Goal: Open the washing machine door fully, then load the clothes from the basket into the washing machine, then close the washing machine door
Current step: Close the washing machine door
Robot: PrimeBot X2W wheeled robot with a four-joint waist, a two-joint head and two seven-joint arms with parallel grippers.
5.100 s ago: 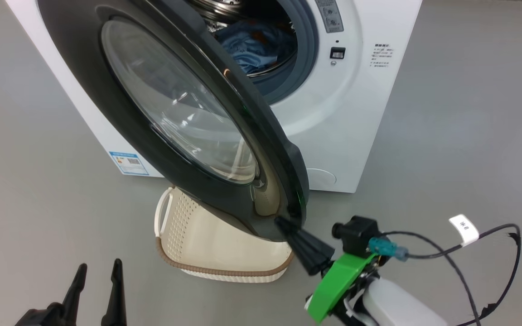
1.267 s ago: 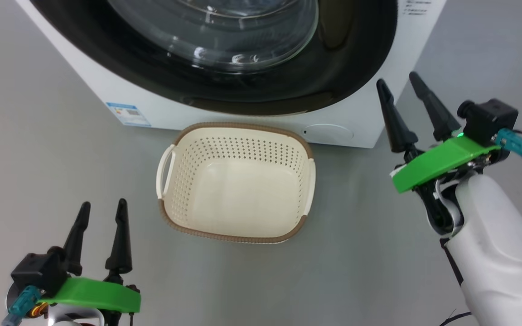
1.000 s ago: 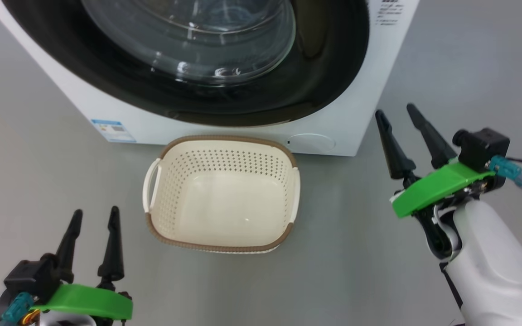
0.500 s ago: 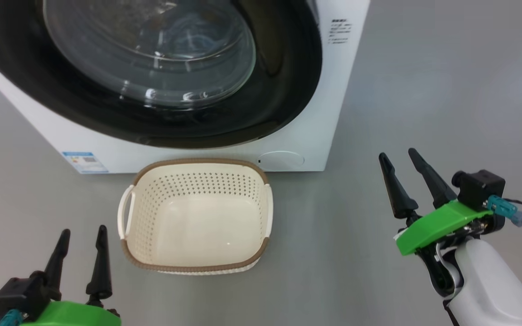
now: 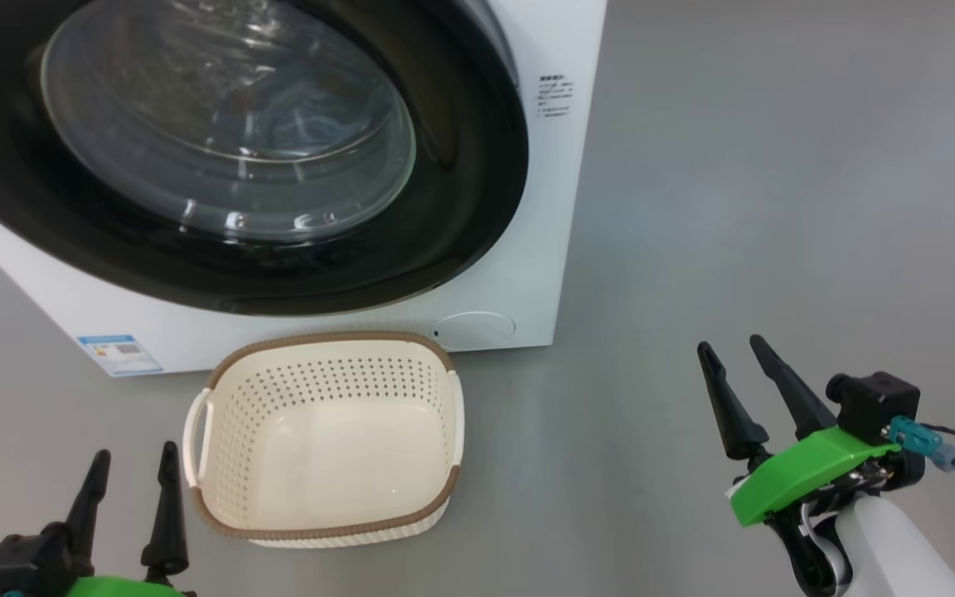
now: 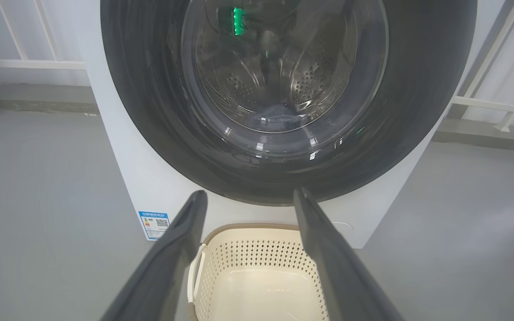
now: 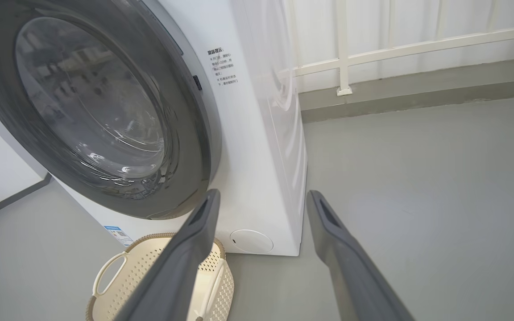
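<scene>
Round black-rimmed glass washing machine door [image 5: 461,166] is slightly ajar. Left gripper [image 5: 135,452] and right gripper [image 5: 729,343] are released, fingers apart.

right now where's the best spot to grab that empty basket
Probably the looped side handle at the left end of the basket, from above with the left claw: it stands off the wall leaving a gap, and sits nearest that claw.

Front of the washing machine [image 5: 540,249]: small blue label [image 5: 119,354] with a QR code, low at the left; block of small black print [image 5: 555,96] right of the washing machine door [image 5: 469,191]. Neither is legible.
</scene>
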